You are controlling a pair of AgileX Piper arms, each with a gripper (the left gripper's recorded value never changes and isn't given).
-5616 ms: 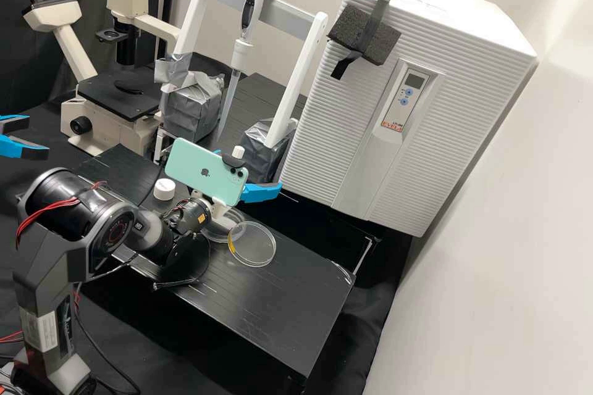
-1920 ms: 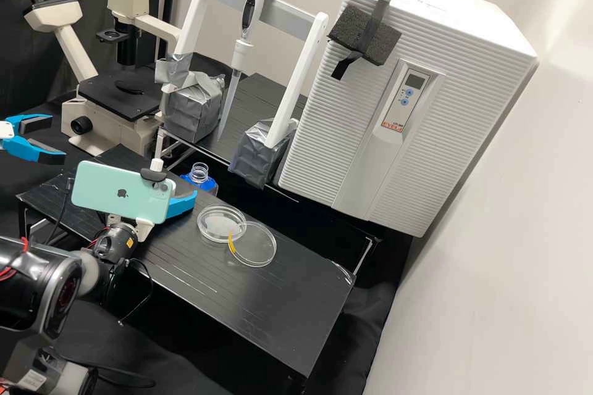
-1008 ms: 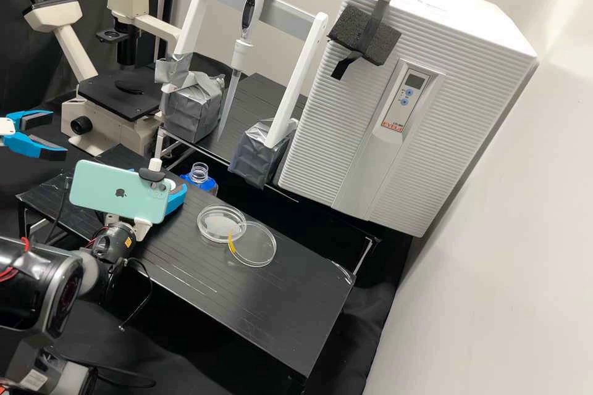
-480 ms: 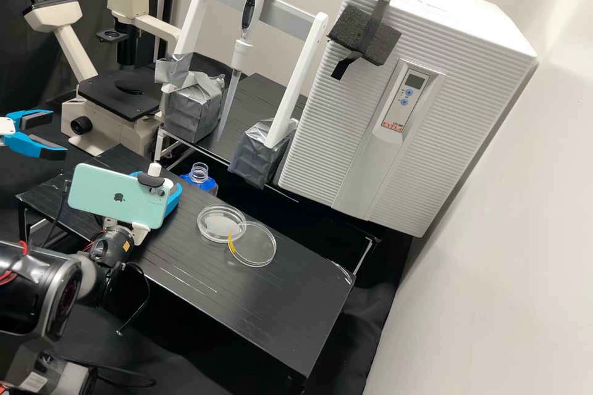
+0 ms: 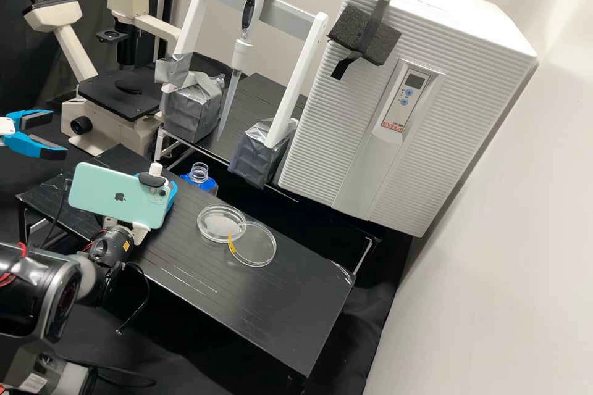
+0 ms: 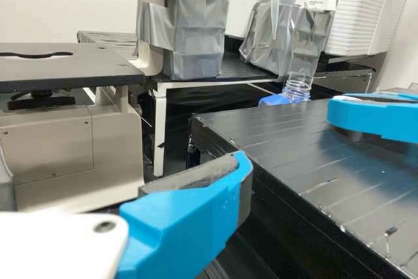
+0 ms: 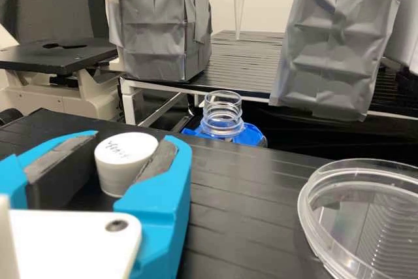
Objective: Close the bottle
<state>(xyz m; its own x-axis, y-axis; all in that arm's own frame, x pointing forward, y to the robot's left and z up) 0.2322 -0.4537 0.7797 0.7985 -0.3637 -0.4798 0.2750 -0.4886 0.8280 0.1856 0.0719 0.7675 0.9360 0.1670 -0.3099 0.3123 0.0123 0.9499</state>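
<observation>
Your right gripper (image 7: 121,155) pinches the one white cap (image 7: 126,153) low over the counter (image 7: 248,194), facing the single open bottle (image 7: 223,112) just past the counter's far edge, apparently ready for capping. Your left gripper (image 6: 287,135) hangs spread, well left, out of the way. Two petri dishes (image 5: 220,222) lie to the right.
</observation>
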